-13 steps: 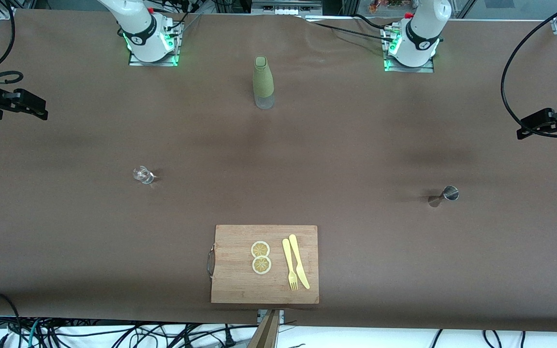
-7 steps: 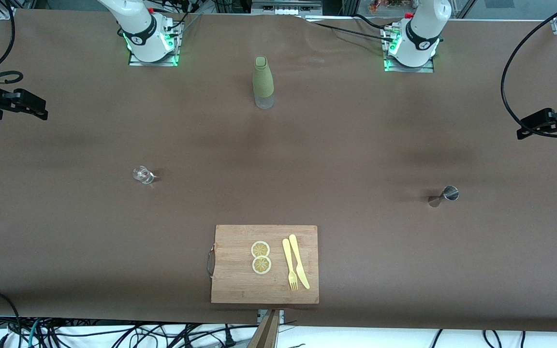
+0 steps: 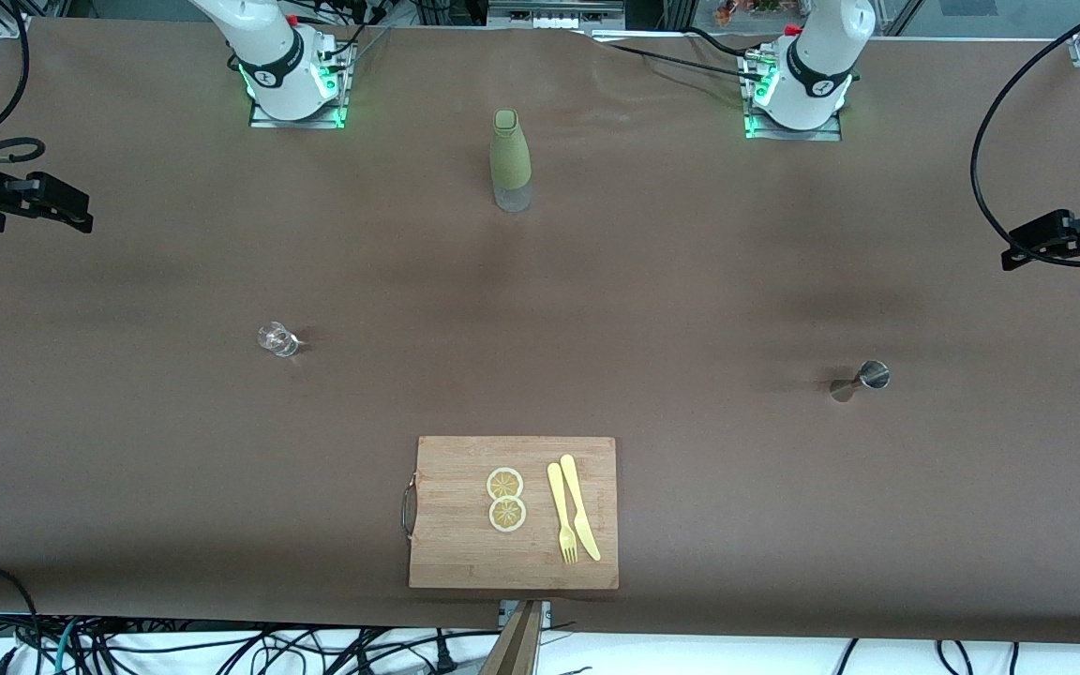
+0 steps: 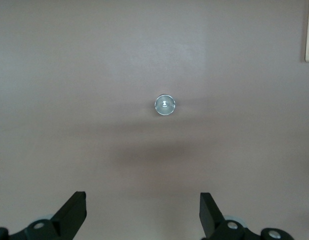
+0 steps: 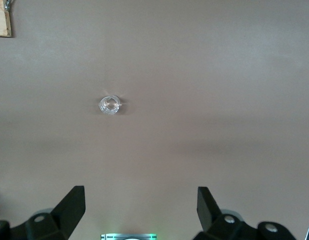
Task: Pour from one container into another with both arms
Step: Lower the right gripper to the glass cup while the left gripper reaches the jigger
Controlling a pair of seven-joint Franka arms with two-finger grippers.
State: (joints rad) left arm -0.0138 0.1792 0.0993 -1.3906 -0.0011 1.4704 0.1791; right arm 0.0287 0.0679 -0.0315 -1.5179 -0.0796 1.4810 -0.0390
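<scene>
The tiny clear glass cup (image 3: 277,338) stands on the brown table toward the right arm's end; the right wrist view shows the cup (image 5: 109,105) from above. The steel jigger (image 3: 863,379) stands toward the left arm's end, a small shiny circle in the left wrist view (image 4: 165,104). My right gripper (image 3: 79,210) hangs high over its end of the table, open and empty (image 5: 141,196). High over the other end of the table, my left gripper (image 3: 1011,249) is open too, with nothing between its fingers (image 4: 142,200). Neither gripper touches anything.
A tall olive-green bottle (image 3: 510,159) stands mid-table between the two bases. A wooden cutting board (image 3: 465,553) lies at the table's edge nearest the front camera, carrying two lemon slices (image 3: 505,499) and a yellow fork and knife (image 3: 573,511). Cables run along the table ends.
</scene>
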